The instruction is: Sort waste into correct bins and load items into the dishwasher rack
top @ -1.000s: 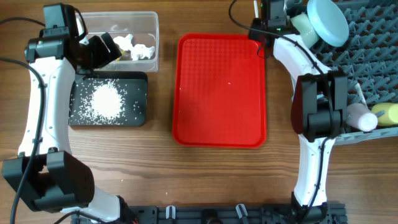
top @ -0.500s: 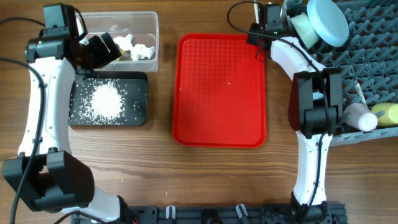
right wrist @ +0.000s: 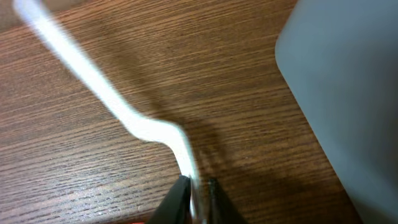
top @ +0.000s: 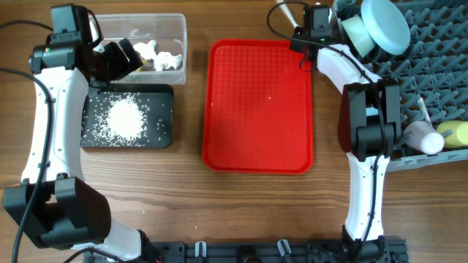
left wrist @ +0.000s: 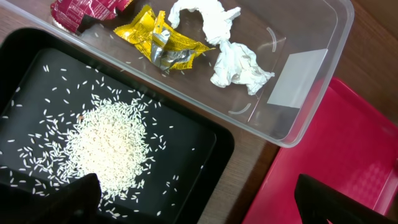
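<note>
My right gripper [top: 300,20] is at the far edge of the table, beyond the red tray's far right corner. It is shut on the handle of a white plastic utensil [right wrist: 106,93], whose tip [top: 287,10] points left; I cannot tell fork from spoon. The grey dishwasher rack [top: 439,51] holds a pale blue plate [top: 386,25], a pale bowl [top: 355,31], a white cup [top: 424,137] and a yellow cup [top: 455,133]. My left gripper [left wrist: 199,211] is open and empty over the near edge of the clear tub [top: 179,44]. The tub holds a yellow wrapper [left wrist: 163,45], a red wrapper [left wrist: 81,9] and tissues [left wrist: 236,62]. The rice heap [left wrist: 109,146] lies in the black tray [top: 164,124].
The flat red tray [top: 259,106] lies in the middle between the arms, bare. The rack's grey corner [right wrist: 348,87] is close on the right of the held utensil. Bare wooden table runs along the front.
The right gripper has closed on the utensil, swinging its tip from pointing away to pointing left. The left arm has not moved.
</note>
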Tool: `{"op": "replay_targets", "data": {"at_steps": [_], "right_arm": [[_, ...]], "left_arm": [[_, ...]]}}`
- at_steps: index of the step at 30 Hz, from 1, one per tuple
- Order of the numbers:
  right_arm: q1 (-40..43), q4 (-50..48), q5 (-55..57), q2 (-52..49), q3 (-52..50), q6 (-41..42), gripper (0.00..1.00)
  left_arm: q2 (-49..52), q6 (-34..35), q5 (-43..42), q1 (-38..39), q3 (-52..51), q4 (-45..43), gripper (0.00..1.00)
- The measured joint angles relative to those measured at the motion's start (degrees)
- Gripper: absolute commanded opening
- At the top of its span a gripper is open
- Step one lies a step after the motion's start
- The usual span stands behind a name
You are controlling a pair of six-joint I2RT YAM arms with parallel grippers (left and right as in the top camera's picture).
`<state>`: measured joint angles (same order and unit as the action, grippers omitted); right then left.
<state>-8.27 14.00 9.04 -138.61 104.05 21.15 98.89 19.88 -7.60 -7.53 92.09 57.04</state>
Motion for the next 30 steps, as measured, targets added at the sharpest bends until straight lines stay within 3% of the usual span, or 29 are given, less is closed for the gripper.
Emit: {"op": "replay_targets", "data": {"at_steps": [12,18,25,30], "right_arm": [[0.0,0.6,0.0,0.4,0.0,0.2,0.04],[0.0,6.5,-0.7,8.0,-0.1,-0.9,0.04],[0.0,19.6,-3.8,21.6,-0.1,-2.0,0.04],[0.0,34.0,-4.9,30.9,-0.1,-1.1,0.04]], "left_arm": [[0.0,0.0,0.0,0.0,0.0,0.0,1.00],[0.0,0.0,0.0,0.0,0.0,0.0,1.00],[0.0,0.0,0.0,0.0,0.0,0.0,1.00],[0.0,0.0,0.0,0.0,0.0,0.0,1.00]]}}
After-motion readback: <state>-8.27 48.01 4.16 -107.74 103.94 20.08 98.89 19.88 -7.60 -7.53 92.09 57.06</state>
